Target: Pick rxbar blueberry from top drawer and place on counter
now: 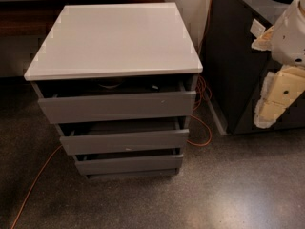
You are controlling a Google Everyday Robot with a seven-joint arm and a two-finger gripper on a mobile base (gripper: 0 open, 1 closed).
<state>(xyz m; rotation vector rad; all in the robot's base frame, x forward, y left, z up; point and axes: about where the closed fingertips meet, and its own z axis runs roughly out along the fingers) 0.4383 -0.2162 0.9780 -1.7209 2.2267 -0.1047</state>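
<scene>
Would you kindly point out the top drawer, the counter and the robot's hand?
top drawer [116,107]: camera view, middle of its grey front panel.
counter [116,39]: camera view, bare centre of the glossy white top.
hand [279,97]: camera view, at the right edge, on its cream housing.

No text, brand or number can be read anywhere. A small white tag [257,27] on the dark cabinet [233,66] at 2 o'clock is blank to the eye — as are the tabletop [114,37] and the top drawer [116,107]. The claw [278,99], at 3 o'clock by the right edge, shows no marking.
</scene>
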